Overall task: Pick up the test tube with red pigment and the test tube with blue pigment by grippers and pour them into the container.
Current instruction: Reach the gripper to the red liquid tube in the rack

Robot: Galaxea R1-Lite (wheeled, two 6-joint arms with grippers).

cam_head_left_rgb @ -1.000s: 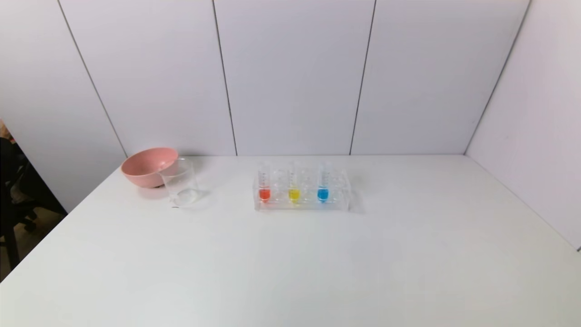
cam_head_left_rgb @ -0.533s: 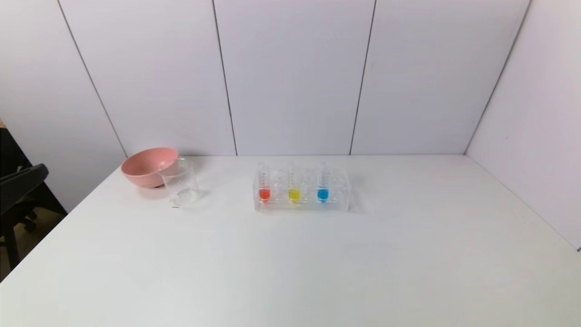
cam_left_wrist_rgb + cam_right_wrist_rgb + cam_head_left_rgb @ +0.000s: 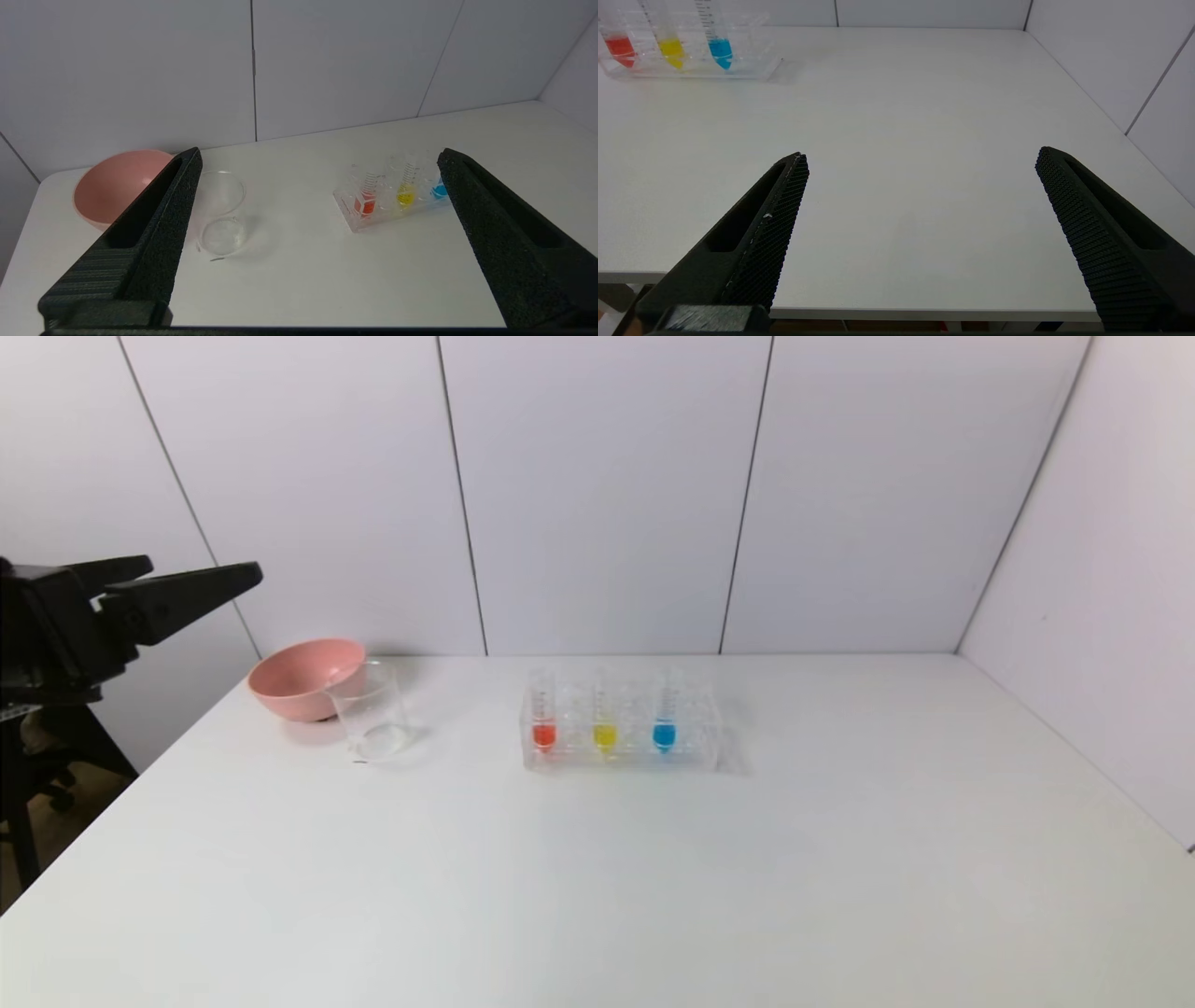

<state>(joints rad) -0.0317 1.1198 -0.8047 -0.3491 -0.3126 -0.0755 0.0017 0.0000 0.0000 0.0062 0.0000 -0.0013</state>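
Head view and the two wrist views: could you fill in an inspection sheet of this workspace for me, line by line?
Surface: white table, bare in front.
Job's things: test tube with red pigment and test tube with blue pigment stand upright in the clear rack; container stands to the rack's left and looks empty.
Clutter: pink bowl just behind the container; yellow tube between the red and blue ones.
Grippers: left pincer raised at the table's left edge, open, holding nothing; right pincer out of the head view, open, holding nothing, low at the table's near edge.
Cables: nothing seen.
Surroundings: pale panelled walls behind and to the right.
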